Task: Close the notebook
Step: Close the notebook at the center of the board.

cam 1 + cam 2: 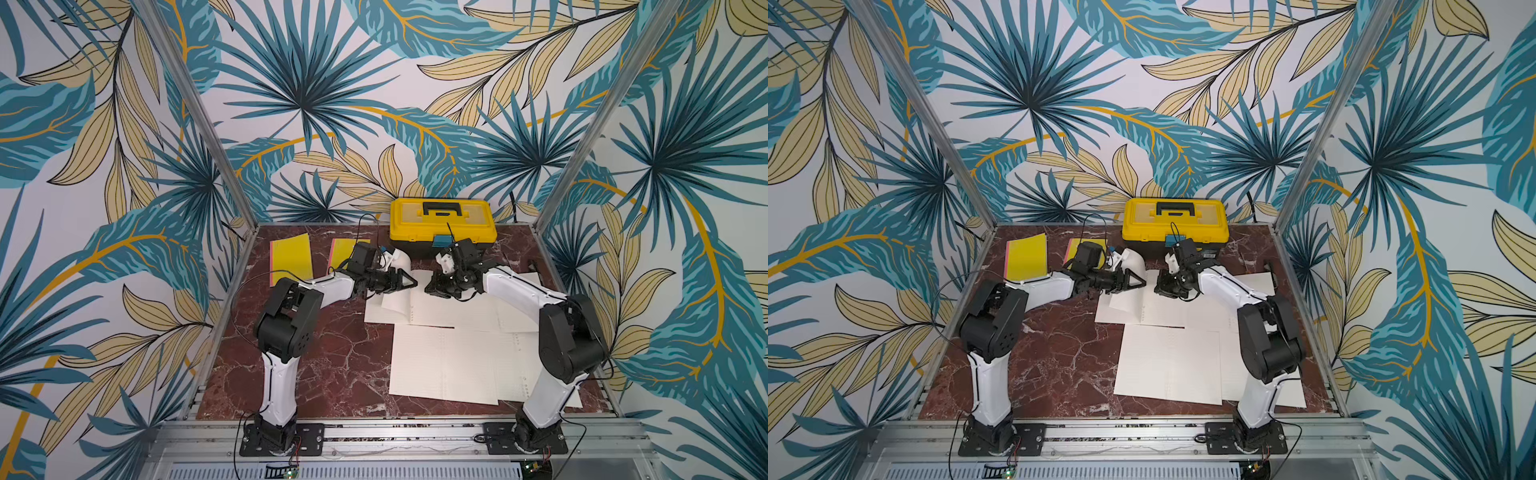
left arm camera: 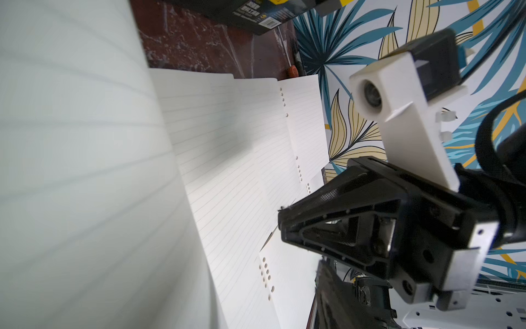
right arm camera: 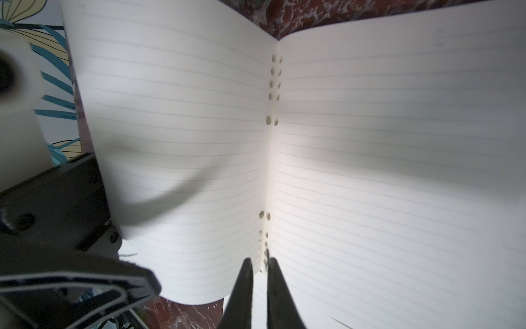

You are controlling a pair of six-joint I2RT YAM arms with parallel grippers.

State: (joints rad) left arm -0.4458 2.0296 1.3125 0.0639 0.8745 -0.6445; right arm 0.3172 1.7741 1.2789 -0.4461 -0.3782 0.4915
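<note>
The notebook lies open on the marble table in front of the toolbox, its lined white pages up and punched holes along the spine. One page is lifted and curled over toward the spine. My left gripper is open beside this page, and one of its fingers shows on the near side of the sheet. My right gripper is shut, with only a thin slit between its tips. Its tips are above the end of the spine.
A yellow toolbox stands at the back, right behind both grippers. Two yellow pads lie at the back left. Loose white sheets cover the table in front of the notebook, under the right arm.
</note>
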